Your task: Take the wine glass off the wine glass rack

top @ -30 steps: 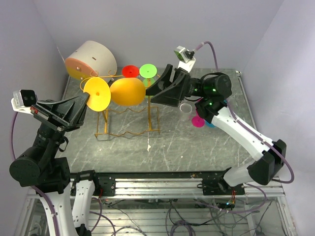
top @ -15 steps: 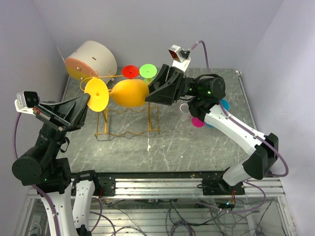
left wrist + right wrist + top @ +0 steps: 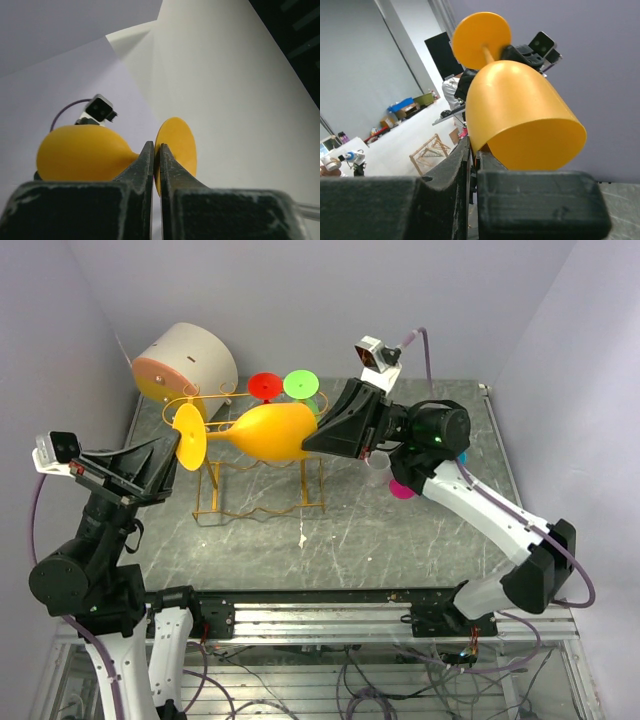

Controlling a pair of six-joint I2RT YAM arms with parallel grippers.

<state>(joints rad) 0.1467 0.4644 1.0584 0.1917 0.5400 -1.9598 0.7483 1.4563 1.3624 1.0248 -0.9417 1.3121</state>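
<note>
Lying on its side in the air, the orange wine glass (image 3: 268, 430) spans the gap between the two arms. In the overhead view it sits directly over the top rail of the wine glass rack (image 3: 216, 490). Its round foot points left and its open mouth points right.

The left claw (image 3: 155, 147) is closed on the stem, right next to the foot — its wrist camera shows the two fingers nearly together, with only a slit between them. The right claw (image 3: 473, 152) is clamped on the rim of the bowl, the thin wall caught between its two fingers.

Whether the stem touches the gold wire of the rail beneath it cannot be told from above. The rack stands upright on the grey marbled bench (image 3: 400, 540).

Behind the rack, a red disc (image 3: 265, 386) and a green disc (image 3: 300, 383) sit side by side near the rail's far end. A white-and-orange drum (image 3: 190, 358) lies tipped at the back left corner. A magenta piece (image 3: 402, 489) shows under the right arm — mostly hidden.
</note>
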